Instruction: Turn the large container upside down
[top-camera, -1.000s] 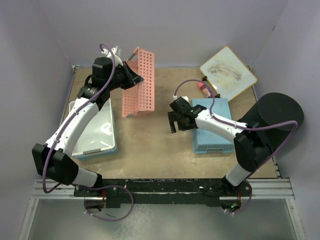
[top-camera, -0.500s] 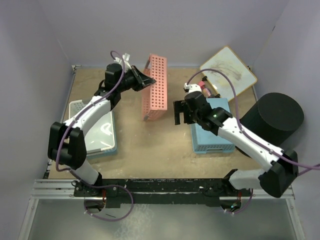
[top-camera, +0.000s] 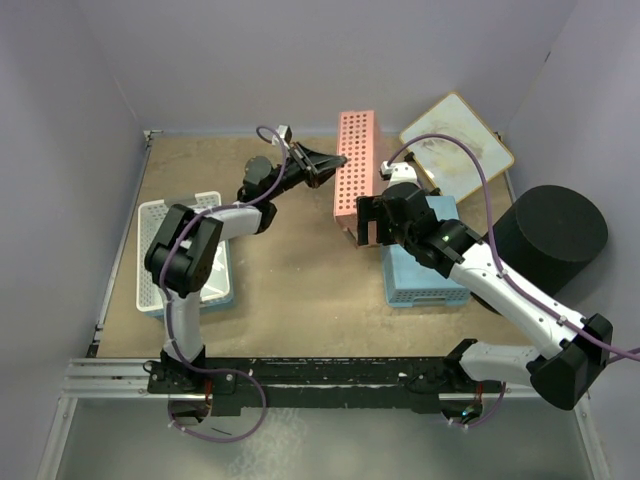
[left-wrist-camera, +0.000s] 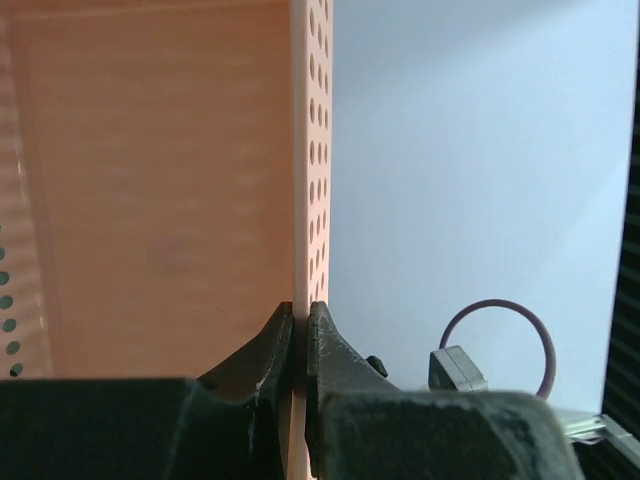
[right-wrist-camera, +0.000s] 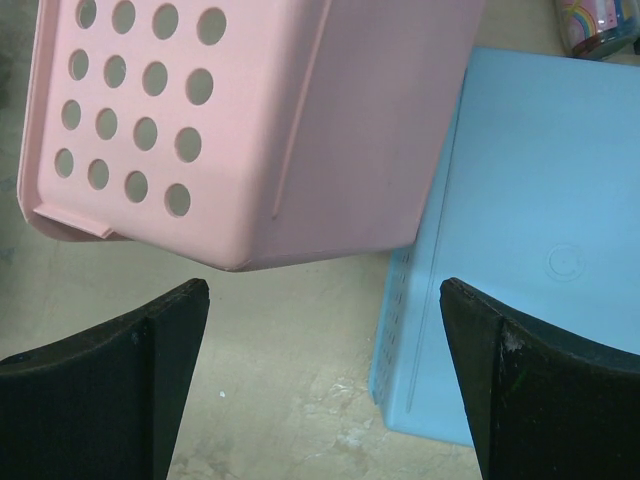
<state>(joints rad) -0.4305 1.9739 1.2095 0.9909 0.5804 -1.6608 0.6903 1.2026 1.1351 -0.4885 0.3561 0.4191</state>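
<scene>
The large container, a tall round black bin (top-camera: 548, 235), stands upright at the right edge of the table, untouched by either gripper. My left gripper (top-camera: 335, 160) is shut on the perforated wall of a pink basket (top-camera: 356, 165) and holds it on edge above the back middle; in the left wrist view the gripper (left-wrist-camera: 301, 310) pinches the thin pink wall (left-wrist-camera: 301, 150). My right gripper (top-camera: 368, 232) is open and empty just below the pink basket's near corner (right-wrist-camera: 250, 120), left of the bin; the wrist view shows this gripper (right-wrist-camera: 322, 285) over bare table.
An upside-down blue basket (top-camera: 425, 250) lies under my right arm, also in the right wrist view (right-wrist-camera: 530, 250). A white basket (top-camera: 165, 225) sits at the left. A whiteboard (top-camera: 455, 140) leans at the back right. A rainbow-patterned item (right-wrist-camera: 600, 25) lies behind the blue basket.
My left gripper has carried the pink basket right, from the back left to the back middle. My right arm has lifted its open gripper almost straight up.
</scene>
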